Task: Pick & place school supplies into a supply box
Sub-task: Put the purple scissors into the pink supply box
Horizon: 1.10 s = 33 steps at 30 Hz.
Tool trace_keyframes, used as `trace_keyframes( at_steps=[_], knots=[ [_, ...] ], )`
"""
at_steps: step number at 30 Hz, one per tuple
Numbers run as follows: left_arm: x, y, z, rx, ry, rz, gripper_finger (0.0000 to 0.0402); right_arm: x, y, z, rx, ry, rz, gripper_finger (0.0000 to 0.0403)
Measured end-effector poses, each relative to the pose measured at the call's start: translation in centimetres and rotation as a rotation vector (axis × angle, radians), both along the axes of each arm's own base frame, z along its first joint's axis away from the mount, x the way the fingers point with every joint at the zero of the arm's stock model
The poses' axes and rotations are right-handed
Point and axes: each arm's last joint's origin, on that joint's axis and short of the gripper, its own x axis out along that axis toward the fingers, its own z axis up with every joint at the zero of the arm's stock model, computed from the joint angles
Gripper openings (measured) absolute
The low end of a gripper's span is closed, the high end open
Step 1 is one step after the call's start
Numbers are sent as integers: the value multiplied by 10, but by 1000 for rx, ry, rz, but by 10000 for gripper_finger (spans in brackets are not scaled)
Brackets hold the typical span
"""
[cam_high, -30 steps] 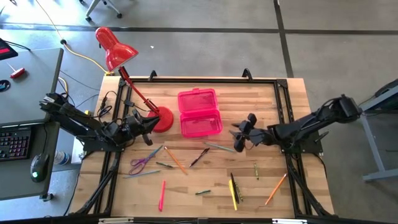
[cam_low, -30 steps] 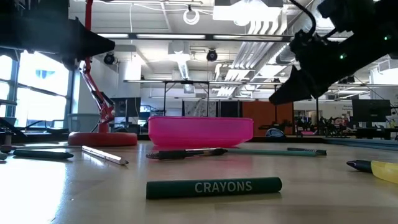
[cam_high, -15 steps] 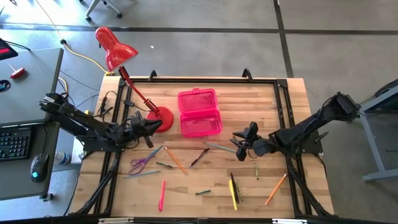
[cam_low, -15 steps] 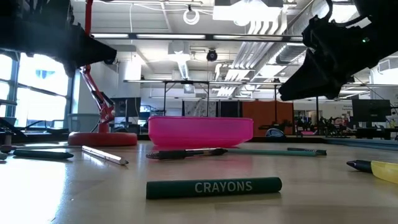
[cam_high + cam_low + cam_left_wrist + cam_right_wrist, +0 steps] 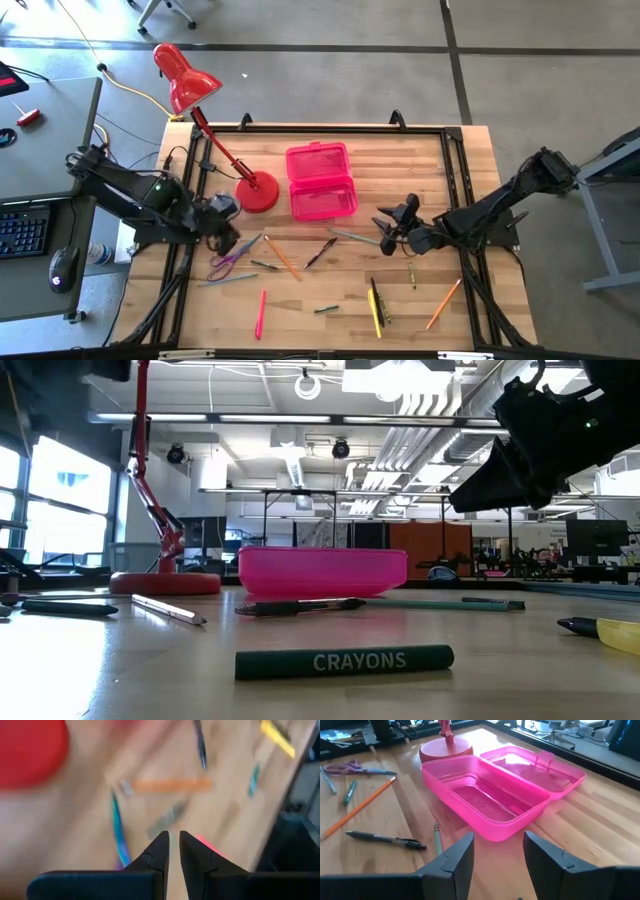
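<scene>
High view: we see the translucent hot-pink rectangular plastic supply box (image 5: 321,181) lying open on the slatted wooden table (image 5: 440,160), its two shallow halves empty; thin pencils and pens lie loose on the wood.
High view, arms: the right gripper (image 5: 392,226) hangs just short of the box's near corner; the left gripper (image 5: 226,243) hangs just above the purple-handled scissors (image 5: 228,262).
Low view: a smooth dark-green cylindrical crayon (image 5: 344,661) printed CRAYONS lies in front of the box.
Left wrist view: our left jaws stand nearly closed, a thin slit between the dark fingers, gripping nothing; a blurred orange pencil (image 5: 171,784) lies ahead of them.
Right wrist view: our right jaws stand partly open and empty; the box's glossy open tray sits straight ahead of them, nothing inside, and a dark slim pen (image 5: 385,839) lies beside one finger.
</scene>
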Motion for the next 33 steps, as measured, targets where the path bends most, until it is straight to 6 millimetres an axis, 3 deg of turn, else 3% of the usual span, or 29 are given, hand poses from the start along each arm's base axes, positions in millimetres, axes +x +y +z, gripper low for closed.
trace_keyframes(
  at_steps=[5,14,23,33],
  knots=[
    [7,-25,-17,-88,166,33,74,0,0,0,-39,23,17,149],
    [19,-55,-67,15,528,190,74,0,0,0,-32,29,33,149],
    [35,-77,-95,14,574,163,74,0,-1,0,-116,61,32,149],
    [39,-80,-105,27,618,184,74,0,-1,0,-154,84,51,149]
  ],
)
